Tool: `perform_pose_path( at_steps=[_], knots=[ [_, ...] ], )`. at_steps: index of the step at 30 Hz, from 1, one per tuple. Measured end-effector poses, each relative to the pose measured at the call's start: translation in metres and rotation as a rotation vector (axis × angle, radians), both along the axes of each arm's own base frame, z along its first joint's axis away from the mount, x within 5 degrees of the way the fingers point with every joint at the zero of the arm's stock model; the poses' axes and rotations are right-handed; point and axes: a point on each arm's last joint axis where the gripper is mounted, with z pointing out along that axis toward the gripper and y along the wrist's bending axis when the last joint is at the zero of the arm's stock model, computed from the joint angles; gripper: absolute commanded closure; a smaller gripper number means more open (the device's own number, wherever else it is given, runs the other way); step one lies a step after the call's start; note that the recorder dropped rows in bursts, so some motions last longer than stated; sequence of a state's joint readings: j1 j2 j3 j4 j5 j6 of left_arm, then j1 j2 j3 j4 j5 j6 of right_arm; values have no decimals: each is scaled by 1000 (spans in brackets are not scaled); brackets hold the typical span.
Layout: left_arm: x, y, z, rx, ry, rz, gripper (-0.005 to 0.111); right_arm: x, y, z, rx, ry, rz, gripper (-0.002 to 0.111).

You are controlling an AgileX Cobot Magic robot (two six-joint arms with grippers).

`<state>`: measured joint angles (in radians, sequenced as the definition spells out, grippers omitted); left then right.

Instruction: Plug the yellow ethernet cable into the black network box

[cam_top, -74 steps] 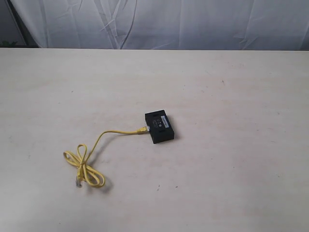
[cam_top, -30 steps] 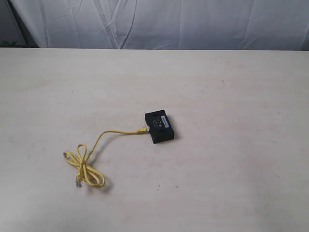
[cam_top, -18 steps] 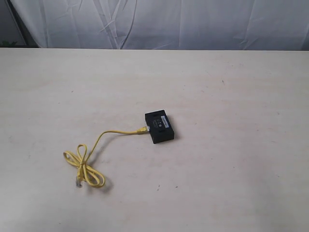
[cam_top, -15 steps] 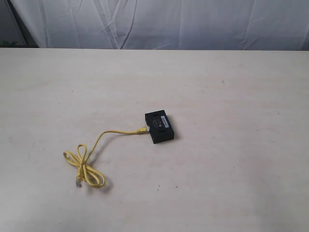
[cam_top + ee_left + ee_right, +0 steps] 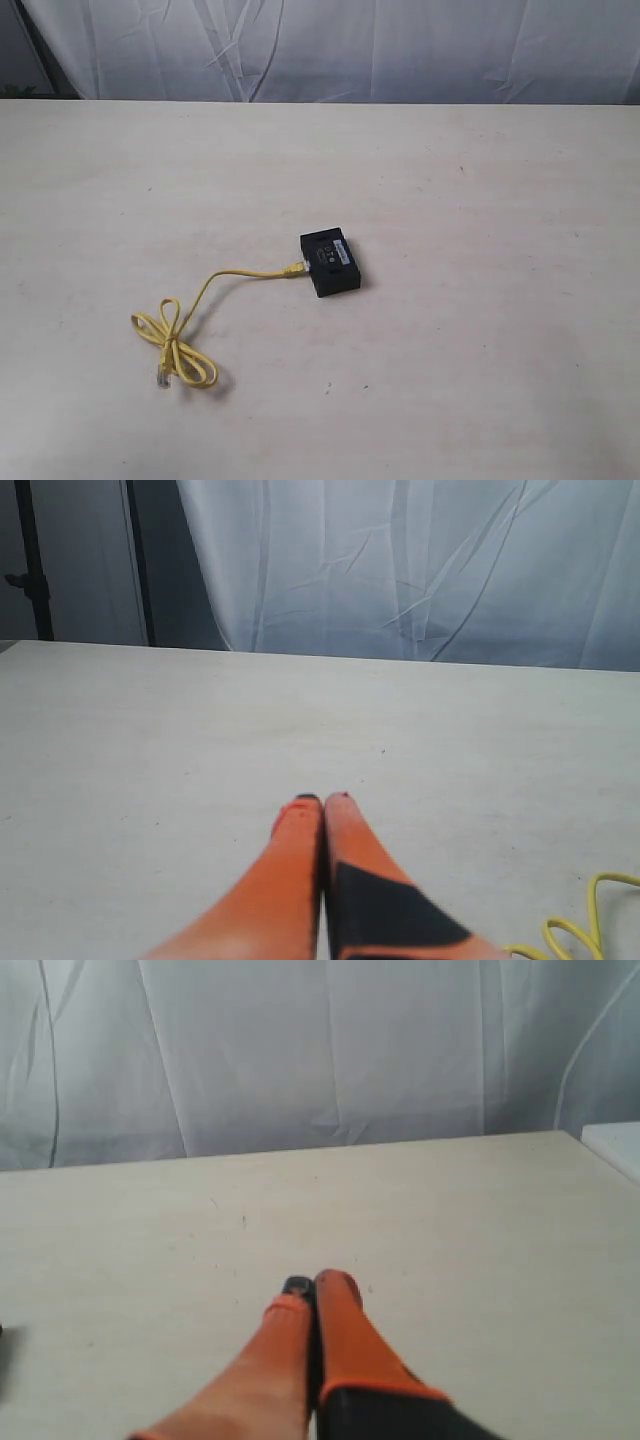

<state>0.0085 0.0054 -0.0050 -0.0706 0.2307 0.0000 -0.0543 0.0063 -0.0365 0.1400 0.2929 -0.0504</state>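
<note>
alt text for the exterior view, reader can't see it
A black network box lies near the middle of a pale table, with a yellow ethernet cable meeting its left edge and trailing to a loose coil at lower left. White cloth hangs behind.

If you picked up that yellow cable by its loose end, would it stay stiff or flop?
Probably floppy: the yellow ethernet cable lies in loose loops, so it would likely sag and uncoil. It looks thin, so probably light. Its other end meets the black network box, which might drag along.
</note>
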Motion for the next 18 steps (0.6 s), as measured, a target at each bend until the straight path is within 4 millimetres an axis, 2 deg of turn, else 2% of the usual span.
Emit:
perform_pose_path(
  at_steps=[5,18],
  knots=[
    [0,0,0,0,0,0,106,1,-1,-11,-31,36,-4,109],
    [0,0,0,0,0,0,106,1,-1,-12,-48,45,-6,109]
  ],
)
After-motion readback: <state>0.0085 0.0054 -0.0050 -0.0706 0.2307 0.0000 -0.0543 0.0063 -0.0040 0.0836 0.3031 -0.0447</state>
